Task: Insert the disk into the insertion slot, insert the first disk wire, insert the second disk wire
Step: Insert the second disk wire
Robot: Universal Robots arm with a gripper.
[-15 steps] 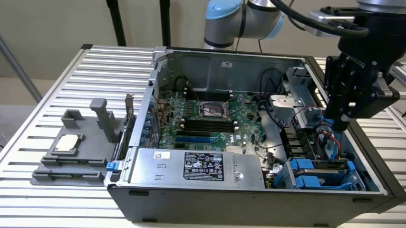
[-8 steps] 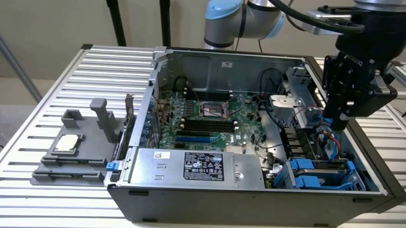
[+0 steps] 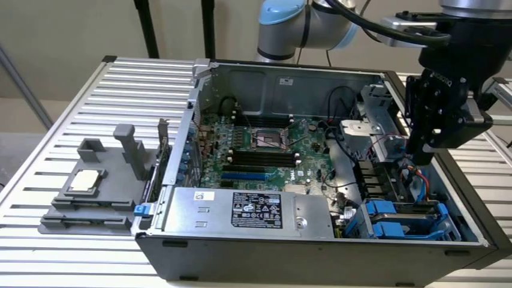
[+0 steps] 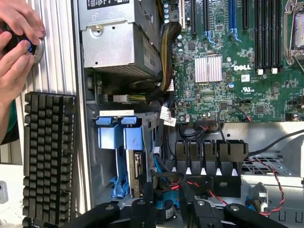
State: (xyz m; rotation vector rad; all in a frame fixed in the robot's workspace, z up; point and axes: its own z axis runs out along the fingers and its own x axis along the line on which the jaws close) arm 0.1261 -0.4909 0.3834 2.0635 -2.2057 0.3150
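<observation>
Inside the open computer case (image 3: 320,255), at its lower corner on the exterior view's right, the insertion slot (image 3: 400,219) is found occupied. The disk (image 4: 137,173) is seated in it within its blue carrier, and its labelled edge is seen just below two blue tabs. The silver power-supply box (image 3: 240,210) is mounted beside the slot along the same case wall, and the motherboard (image 3: 264,141) is fixed across the case floor. Bundled cables are noted between the power-supply box and the board.

The gripper (image 3: 420,157) is positioned over the case, just above the slot end, with its fingers pointed down. In the wrist view the jaws are seen parted, with red-and-black wires and a blue cable end lying in the gap. Nothing is seen to be clamped; contact with the cable end cannot be told.

Outside the case, a black keyboard (image 4: 47,156) is laid alongside it, and a person's hands (image 4: 16,42) are observed on a small dark object near the keyboard's end.
</observation>
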